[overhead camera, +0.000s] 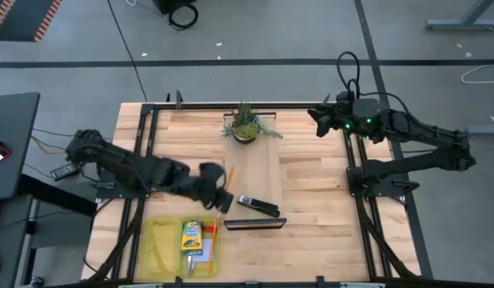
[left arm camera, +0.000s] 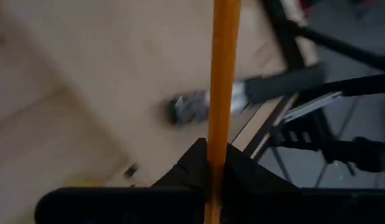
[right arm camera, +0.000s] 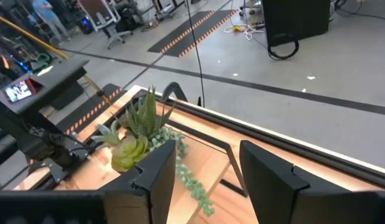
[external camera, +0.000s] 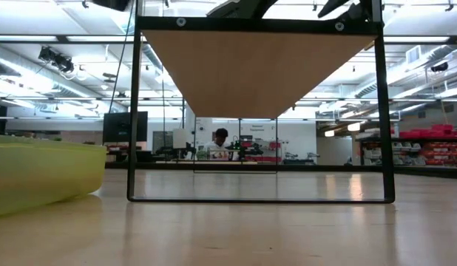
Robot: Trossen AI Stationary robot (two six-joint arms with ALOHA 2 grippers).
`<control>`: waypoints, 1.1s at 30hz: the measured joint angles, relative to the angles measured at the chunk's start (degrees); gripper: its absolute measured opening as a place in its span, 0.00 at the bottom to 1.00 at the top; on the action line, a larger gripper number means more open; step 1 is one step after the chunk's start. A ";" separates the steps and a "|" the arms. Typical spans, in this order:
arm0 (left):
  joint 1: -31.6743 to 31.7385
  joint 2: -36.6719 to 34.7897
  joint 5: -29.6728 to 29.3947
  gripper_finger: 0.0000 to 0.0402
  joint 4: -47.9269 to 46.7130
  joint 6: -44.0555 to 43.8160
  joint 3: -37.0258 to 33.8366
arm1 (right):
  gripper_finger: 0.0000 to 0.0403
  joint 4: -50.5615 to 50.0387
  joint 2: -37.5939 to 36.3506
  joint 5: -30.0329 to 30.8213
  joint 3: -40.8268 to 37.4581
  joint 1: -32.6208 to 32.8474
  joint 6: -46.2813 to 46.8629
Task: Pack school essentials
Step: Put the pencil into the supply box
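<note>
Pale wooden tabletop, left gripper fingers clamped on thin orange pencil running up betw. them, just above black stapler, near yellow tray w/ yellow-and-green crayon box, right gripper fingers apart by small potted plant, far edge.

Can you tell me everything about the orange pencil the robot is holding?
The orange pencil is long, thin and plain orange, probably wooden. The left hand is shut on it, its dark fingers pinching it from both sides. It is lifted above the wooden table, near the black stapler and above the yellow tray.
</note>
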 joint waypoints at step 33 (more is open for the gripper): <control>-27.24 17.48 -1.11 0.10 6.09 -51.77 -9.22 | 0.46 2.65 4.66 -3.11 0.00 -5.92 -4.71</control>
